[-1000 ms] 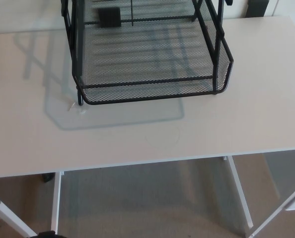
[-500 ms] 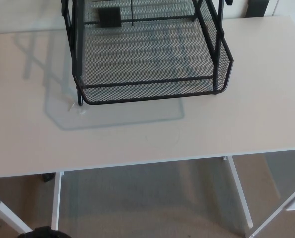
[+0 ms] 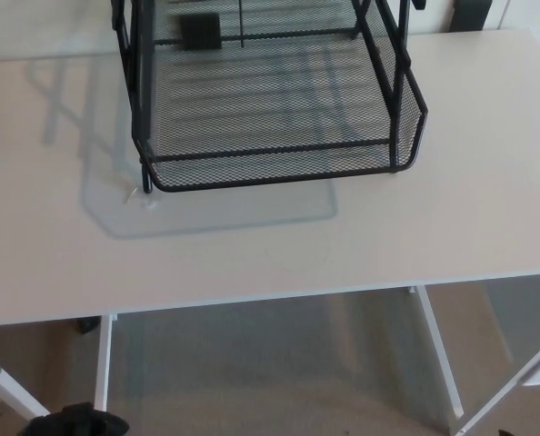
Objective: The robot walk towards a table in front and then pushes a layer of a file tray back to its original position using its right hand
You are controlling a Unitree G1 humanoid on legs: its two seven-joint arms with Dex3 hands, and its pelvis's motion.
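Note:
A black wire-mesh file tray [image 3: 270,100] stands on the far half of the white table [image 3: 279,250]. Its lowest layer [image 3: 279,159] is slid out toward me, so its front rim juts past the frame's upright posts. The upper layers are cut off by the top edge of the picture. The dark top of my left hand [image 3: 75,422] shows at the bottom left edge, below the table's front edge and far from the tray. A tiny dark speck at the bottom right edge is too small to identify.
The table's front edge runs across the lower picture, with white legs [image 3: 438,354] and beige carpet [image 3: 270,372] below it. A dark object [image 3: 475,14] stands at the far right behind the table.
My left hand has risen further into view at the bottom left. The tray and table have not moved.

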